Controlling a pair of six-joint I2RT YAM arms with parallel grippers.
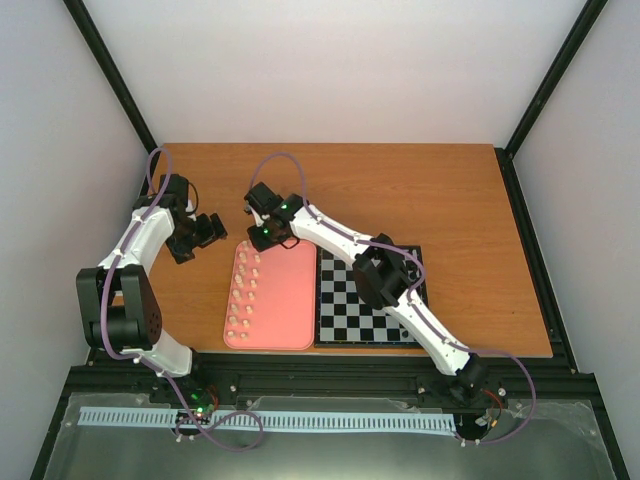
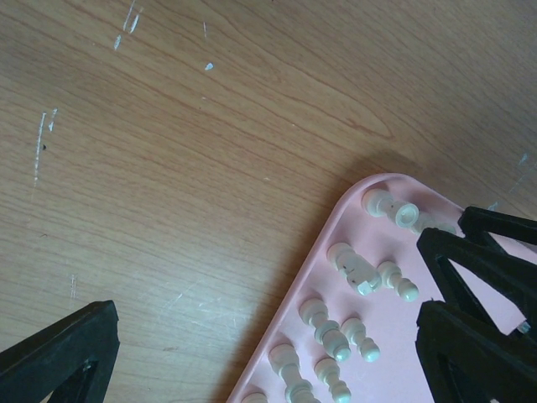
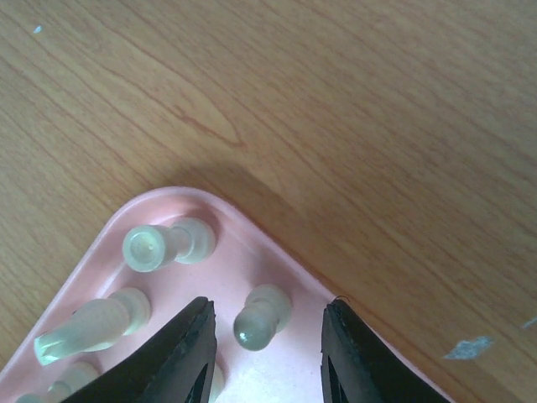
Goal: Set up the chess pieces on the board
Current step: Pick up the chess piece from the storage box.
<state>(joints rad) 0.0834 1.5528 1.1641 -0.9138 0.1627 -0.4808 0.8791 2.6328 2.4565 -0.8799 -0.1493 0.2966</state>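
Observation:
Several cream-white chess pieces stand in two columns along the left side of a pink tray. The chequered board lies right of the tray, partly hidden by my right arm. My right gripper is open over the tray's far left corner. In the right wrist view its fingers stand either side of a small pawn without touching it, with a rook beside it. My left gripper is open and empty above the table, left of that corner; its wrist view shows pieces.
The tray's raised rim curves round the corner just beyond the pawn. Bare wooden table stretches behind the tray and board. Black frame posts and white walls close in the sides. The two grippers are close together near the tray's corner.

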